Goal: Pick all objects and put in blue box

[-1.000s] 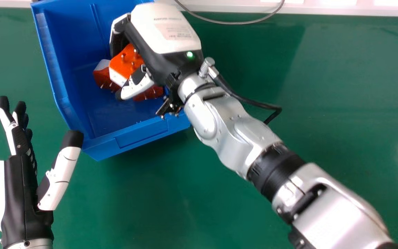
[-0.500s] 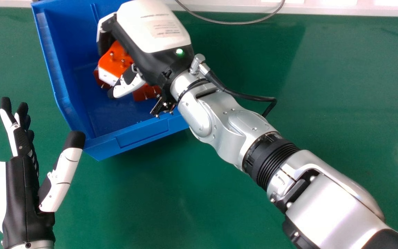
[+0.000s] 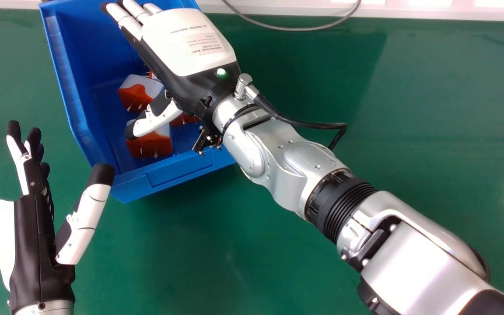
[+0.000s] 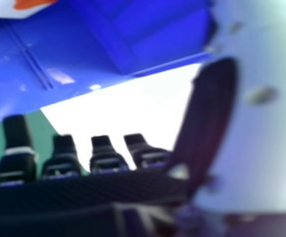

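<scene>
Orange-and-white angular blocks, studded with thin metal pins, lie inside an open blue plastic box, some partly hidden beneath the robot's black and white right hand. Above the blocks, that hand opens wide, its fingers extended. Near the box, the open left hand hangs over a smooth green tabletop, thumb held apart.

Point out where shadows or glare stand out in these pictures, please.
Head view: a soft shadow darkens part of the green table beyond the silver forearm, another lies by the near side of the blue box, and the forearm carries bright sheen. Right hand view: an area past the box's edge is washed out to white, with small glints on the box.
</scene>
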Action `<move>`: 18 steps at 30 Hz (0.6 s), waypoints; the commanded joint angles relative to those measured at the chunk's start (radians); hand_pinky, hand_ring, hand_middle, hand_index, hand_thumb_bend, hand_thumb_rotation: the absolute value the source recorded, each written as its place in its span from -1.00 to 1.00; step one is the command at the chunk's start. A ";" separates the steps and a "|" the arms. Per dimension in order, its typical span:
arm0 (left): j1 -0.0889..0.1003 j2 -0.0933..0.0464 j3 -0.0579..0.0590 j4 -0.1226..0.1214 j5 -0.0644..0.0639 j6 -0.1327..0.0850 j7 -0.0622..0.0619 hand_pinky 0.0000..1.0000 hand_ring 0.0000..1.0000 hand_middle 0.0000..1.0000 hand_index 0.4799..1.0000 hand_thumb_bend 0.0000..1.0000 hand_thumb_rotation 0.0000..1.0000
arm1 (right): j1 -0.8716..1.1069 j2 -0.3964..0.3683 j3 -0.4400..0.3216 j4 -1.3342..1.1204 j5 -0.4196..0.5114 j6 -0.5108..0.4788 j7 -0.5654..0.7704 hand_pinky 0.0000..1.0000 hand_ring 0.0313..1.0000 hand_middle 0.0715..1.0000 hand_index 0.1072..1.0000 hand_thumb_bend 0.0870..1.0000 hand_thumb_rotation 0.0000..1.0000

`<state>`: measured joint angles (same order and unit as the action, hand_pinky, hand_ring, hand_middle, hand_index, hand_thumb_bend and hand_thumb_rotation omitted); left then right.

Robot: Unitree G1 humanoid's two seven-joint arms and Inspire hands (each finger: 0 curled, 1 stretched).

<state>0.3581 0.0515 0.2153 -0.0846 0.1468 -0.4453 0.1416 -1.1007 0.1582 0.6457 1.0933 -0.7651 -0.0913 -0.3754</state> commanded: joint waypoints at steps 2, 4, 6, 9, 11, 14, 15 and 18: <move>-0.005 -0.002 -0.004 -0.023 0.005 0.000 0.010 0.97 1.00 1.00 1.00 0.61 0.51 | -0.033 0.042 0.007 -0.047 -0.008 0.009 0.005 0.85 1.00 1.00 1.00 0.65 0.29; -0.006 -0.002 -0.006 -0.023 0.005 0.003 0.011 0.97 1.00 1.00 1.00 0.62 0.51 | -0.026 0.040 0.004 -0.058 -0.002 0.010 0.006 0.85 1.00 1.00 1.00 0.65 0.30; -0.009 -0.002 -0.006 -0.021 0.005 0.005 0.012 0.97 1.00 1.00 1.00 0.63 0.51 | -0.014 0.036 -0.002 -0.072 0.006 0.006 0.001 0.86 1.00 1.00 1.00 0.63 0.29; -0.013 -0.002 -0.007 -0.019 0.005 0.007 0.013 0.97 1.00 1.00 1.00 0.63 0.51 | 0.007 0.028 -0.006 -0.095 0.015 0.000 -0.006 0.85 1.00 1.00 1.00 0.60 0.28; -0.012 -0.001 -0.007 -0.020 0.005 0.009 0.013 0.97 1.00 1.00 1.00 0.63 0.51 | 0.041 0.016 -0.008 -0.143 0.019 -0.001 -0.007 0.84 1.00 1.00 1.00 0.52 0.26; -0.011 0.000 -0.007 -0.021 0.006 0.011 0.013 0.97 1.00 1.00 1.00 0.63 0.51 | 0.101 -0.008 -0.007 -0.241 0.017 0.002 0.001 0.84 1.00 1.00 1.00 0.37 0.23; -0.011 0.001 -0.006 -0.021 0.005 0.011 0.013 0.97 1.00 1.00 1.00 0.62 0.52 | 0.137 -0.023 -0.008 -0.301 0.017 0.001 0.012 0.84 1.00 1.00 1.00 0.31 0.20; -0.007 0.002 -0.004 -0.026 0.003 0.011 0.012 0.97 1.00 1.00 1.00 0.62 0.51 | 0.259 -0.069 -0.010 -0.486 0.020 -0.020 0.033 0.84 1.00 1.00 1.00 0.19 0.13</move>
<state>0.3462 0.0513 0.2102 -0.0871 0.1473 -0.4246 0.1481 -0.8912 0.1075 0.6414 0.7168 -0.7496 -0.0868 -0.3453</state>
